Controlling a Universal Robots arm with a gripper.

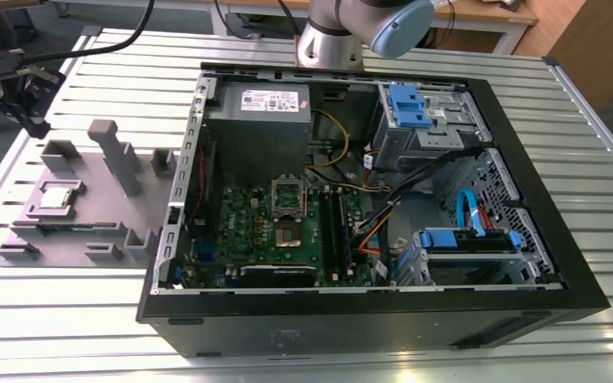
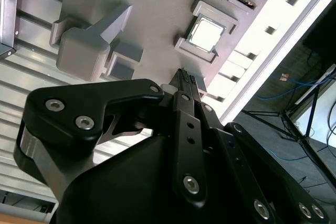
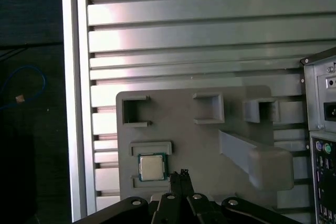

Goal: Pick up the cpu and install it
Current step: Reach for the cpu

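Note:
The cpu [image 1: 60,196] is a small square chip with a silvery top, lying flat in a framed pocket of the grey fixture plate [image 1: 92,214] at the exterior view's left, outside the computer case. Both wrist views show the cpu [image 2: 206,31] [image 3: 152,167] from above, still seated in its pocket. My gripper [image 2: 185,78] [image 3: 181,174] hangs well above the plate, just beside the chip and apart from it. Its black fingers are shut with nothing between them. Inside the case, the motherboard socket [image 1: 288,234] lies bare with its metal frame [image 1: 288,194] hinged up.
The open black case [image 1: 392,319] takes up the middle of the slatted metal table [image 3: 199,30]. Tall grey blocks [image 1: 115,155] [image 3: 265,163] rise from the fixture plate near the chip. The table edge [image 3: 73,103] runs close beside the plate, with floor and cables beyond.

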